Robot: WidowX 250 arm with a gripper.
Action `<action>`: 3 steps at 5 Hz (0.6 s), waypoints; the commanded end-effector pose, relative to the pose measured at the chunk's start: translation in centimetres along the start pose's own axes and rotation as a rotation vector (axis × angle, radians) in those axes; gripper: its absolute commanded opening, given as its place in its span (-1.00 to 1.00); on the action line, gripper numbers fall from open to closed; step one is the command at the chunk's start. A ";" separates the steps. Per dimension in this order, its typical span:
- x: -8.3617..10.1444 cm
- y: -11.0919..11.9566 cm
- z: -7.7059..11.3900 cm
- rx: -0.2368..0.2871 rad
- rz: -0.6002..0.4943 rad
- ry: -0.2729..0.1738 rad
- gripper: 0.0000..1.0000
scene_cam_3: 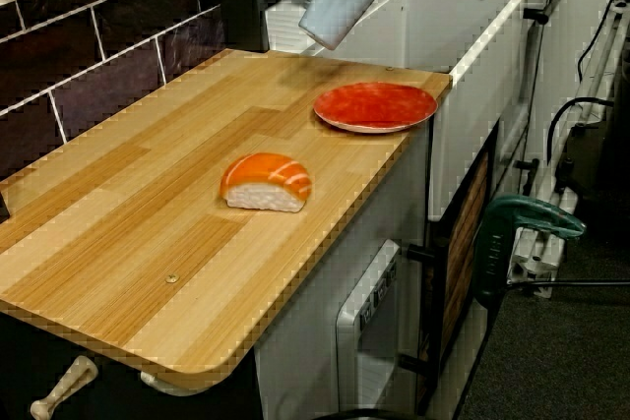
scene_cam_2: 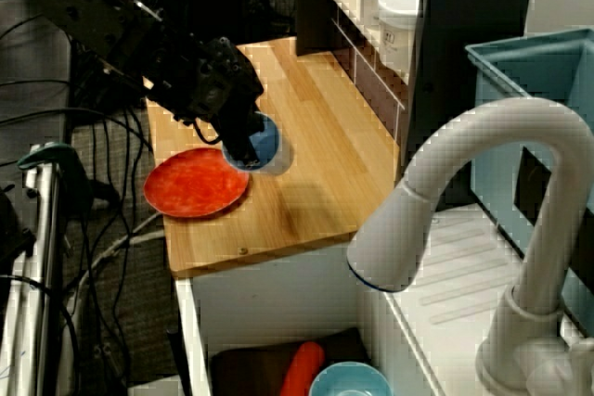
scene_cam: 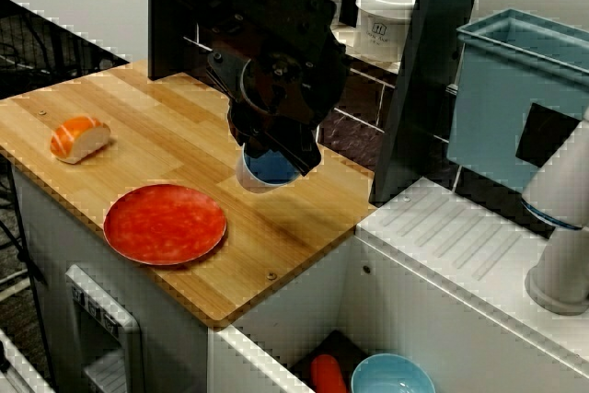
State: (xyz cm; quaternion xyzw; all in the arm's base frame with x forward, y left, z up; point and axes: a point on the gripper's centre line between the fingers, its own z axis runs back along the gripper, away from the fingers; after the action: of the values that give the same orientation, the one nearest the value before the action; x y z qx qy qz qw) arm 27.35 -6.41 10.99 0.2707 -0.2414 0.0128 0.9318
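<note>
We see the gripper (scene_cam: pixel 276 149) near the middle of the view from above, its dark bulk hiding most of the cup (scene_cam: pixel 267 170), which is white outside and blue within; in the low view along the counter the cup (scene_cam_3: pixel 340 12) hangs tilted in the upper middle, clear of the wooden counter (scene_cam_3: pixel 148 213), so we take the pincer to be clamped on its rim, though the fingers themselves are hidden. The red plate (scene_cam: pixel 164 224) lies lower left of the cup, near but apart; the salmon sushi piece (scene_cam: pixel 79 138) sits well apart at the left edge. At the bottom right a sink holds a blue bowl (scene_cam: pixel 391 376) and an orange-red item (scene_cam: pixel 327 373); two white jars (scene_cam: pixel 385 20) stand on the shelf behind.

We judge the step in hand to be carrying the lifted cup above the counter; a next move calls for keeping the grip firm, levelling the tilt, and clearing the plate's rim before any lowering.
</note>
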 end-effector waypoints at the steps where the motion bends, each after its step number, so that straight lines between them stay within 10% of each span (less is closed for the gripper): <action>1: 1.1 1.7 0.2 -0.155 0.031 0.060 -1.00; 3: 1.5 3.0 -0.7 -0.240 0.032 0.100 -1.00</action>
State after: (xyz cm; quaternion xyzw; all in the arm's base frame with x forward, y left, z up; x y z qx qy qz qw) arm 28.22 -2.85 11.24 0.1579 -0.1653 0.0082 0.9735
